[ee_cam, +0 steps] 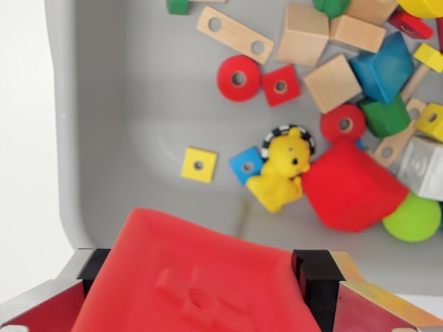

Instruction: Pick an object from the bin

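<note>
Red block (pixel 197 277) clamped between black fingers (pixel 315 280) above bin (pixel 104 138).

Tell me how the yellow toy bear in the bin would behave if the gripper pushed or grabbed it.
The yellow toy bear looks firm, so it would probably hold shape rather than squash and flop. It seems light for its size and would likely slide, not roll, on the smooth bin floor. It leans against the large red block, so a push from the wrist view's left may wedge it there.
</note>
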